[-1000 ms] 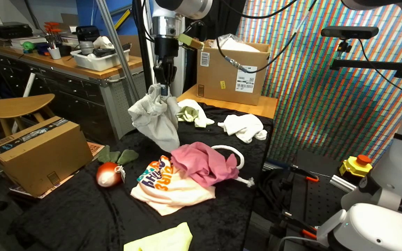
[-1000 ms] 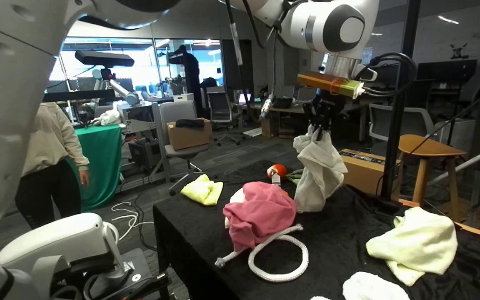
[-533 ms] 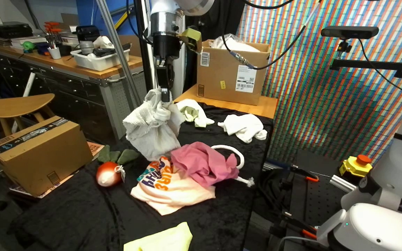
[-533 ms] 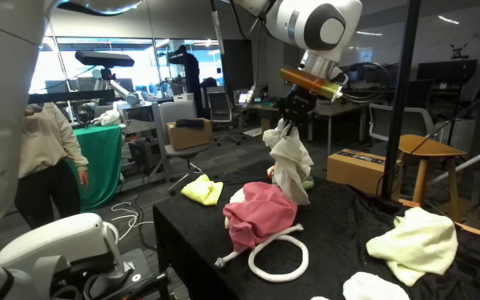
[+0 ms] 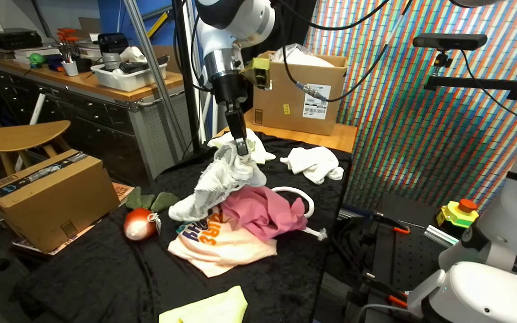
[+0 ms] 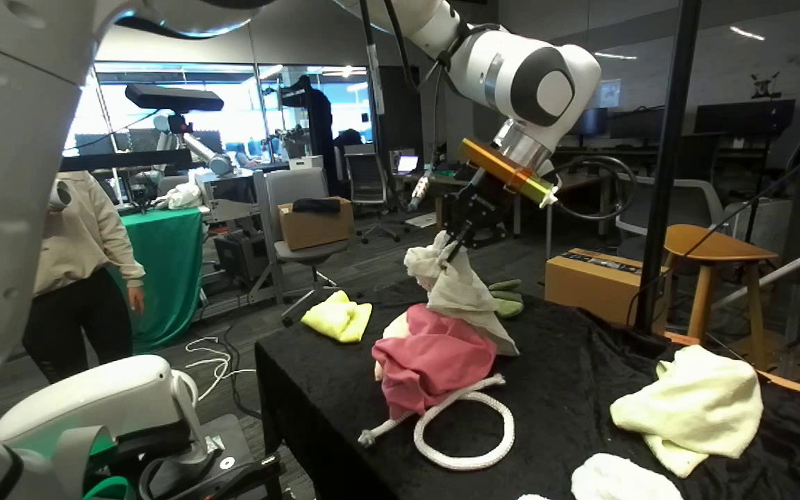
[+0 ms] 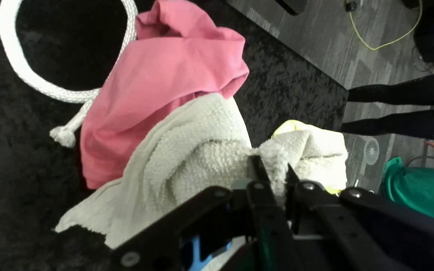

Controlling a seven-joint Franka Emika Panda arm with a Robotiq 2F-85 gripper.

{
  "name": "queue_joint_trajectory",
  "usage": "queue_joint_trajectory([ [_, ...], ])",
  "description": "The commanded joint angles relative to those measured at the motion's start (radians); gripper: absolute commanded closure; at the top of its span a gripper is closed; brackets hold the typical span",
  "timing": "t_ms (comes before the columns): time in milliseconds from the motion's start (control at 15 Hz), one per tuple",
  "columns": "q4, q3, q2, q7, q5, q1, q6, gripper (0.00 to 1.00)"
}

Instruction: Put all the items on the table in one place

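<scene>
Above the black-covered desk, the jaws pinch a bunched peak of off-white cloth, its lower folds appearing to lap onto the pink cloth. With the pink cloth as dial centre, the held piece hangs between ten and eleven o'clock. Gripping it gathered presumably lets the rest trail and settle where lowered. Pink overlaps a printed cream cloth at seven to eight, which suggests the chosen collecting spot; the white rope loop adjoins at two. Lying apart (hidden pieces cannot be ruled out): a white cloth between one and two, a pale yellow-green cloth at twelve, a bright yellow cloth at seven.

Surface: black, napped, creased; likely to drag on towelling.

Room: cardboard box just past twelve, wooden stool between nine and ten, red-topped stop button at three. In an exterior view, a person stands beyond nine o'clock.
</scene>
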Motion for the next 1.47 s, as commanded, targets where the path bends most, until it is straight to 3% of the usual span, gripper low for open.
queue_joint_trajectory([
  [0,0.013,-0.016,0.031,-0.002,-0.022,0.009,-0.053,0.91],
  [133,0.015,-0.019,0.05,0.002,-0.037,0.012,-0.054,0.9],
  [200,0.016,-0.019,0.054,0.003,-0.043,0.012,-0.058,0.84],
  [267,0.012,-0.02,0.054,0.001,-0.053,0.014,-0.051,0.63],
  [800,0.033,-0.033,0.041,0.06,-0.151,0.046,0.06,0.04],
  [1133,0.1,-0.033,0.078,0.166,-0.212,0.106,0.31,0.0],
  [1400,0.167,-0.046,0.151,0.342,-0.287,0.196,0.525,0.0],
])
